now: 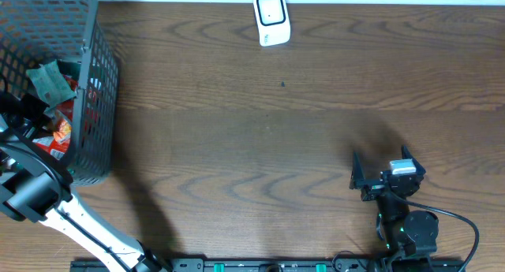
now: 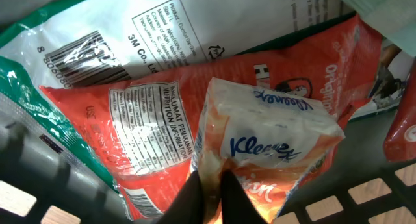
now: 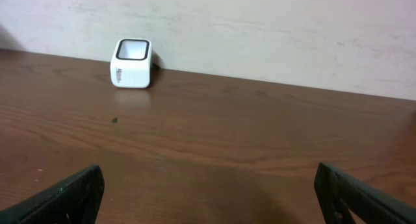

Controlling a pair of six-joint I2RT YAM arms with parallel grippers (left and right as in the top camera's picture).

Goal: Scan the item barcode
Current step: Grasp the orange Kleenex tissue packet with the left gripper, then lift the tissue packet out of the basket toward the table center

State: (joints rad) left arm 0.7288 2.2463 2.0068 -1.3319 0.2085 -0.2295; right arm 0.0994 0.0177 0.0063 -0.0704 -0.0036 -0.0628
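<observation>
Reads as a staged shop checkout on a robotics lab bench, not a real store. Shown by a grey mesh shopping basket (image 1: 95,106) at nine to ten o'clock, stuffed with retail goods such as a Kleenex tissue pack (image 2: 273,146) and a red snack bag (image 2: 305,62), plus a small white barcode scanner (image 1: 271,18) at twelve o'clock. Given away as a lab by the bare wood-grain table (image 1: 260,122), the plain pale wall (image 3: 260,29) and the black mounting rail (image 1: 260,265) at six o'clock.

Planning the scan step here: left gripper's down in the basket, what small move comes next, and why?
Probably lift straight up: the left gripper is shut on the Kleenex pack, which lies among other packets in the basket, far from the scanner.
</observation>
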